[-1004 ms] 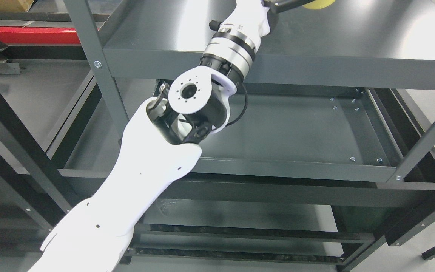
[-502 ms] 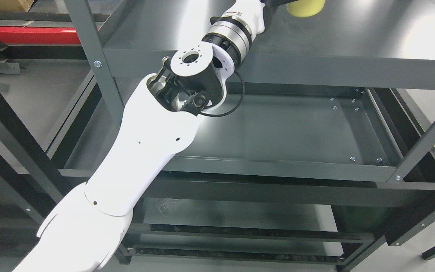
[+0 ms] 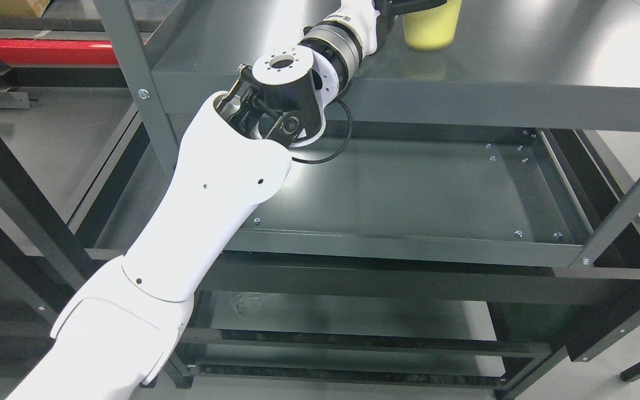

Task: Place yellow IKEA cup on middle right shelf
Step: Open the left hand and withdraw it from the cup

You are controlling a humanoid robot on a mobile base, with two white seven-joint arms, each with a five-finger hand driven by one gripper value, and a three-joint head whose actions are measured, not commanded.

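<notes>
Yellow cup (image 3: pixel 430 25) sat upright on the shelf (image 3: pixel 520 61), near its front edge. Left hand (image 3: pixel 403 5) mostly out of frame above the cup; grip can't be told. Risk: pulling back w/ a finger snagged could tip the cup off that edge.

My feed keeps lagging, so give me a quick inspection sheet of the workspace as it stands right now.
Surface: grey shelf, bare apart from the cup.
Job's things: yellow cup upright on that shelf, top cut off by the frame.
Clutter: nothing seen.
Grippers: left arm reaches up to the cup; hand mostly out of frame, grip unclear. Right arm not in view.
Cables: black cable loops at the left arm's joint.
Surroundings: empty lower shelf, red beam at left.
</notes>
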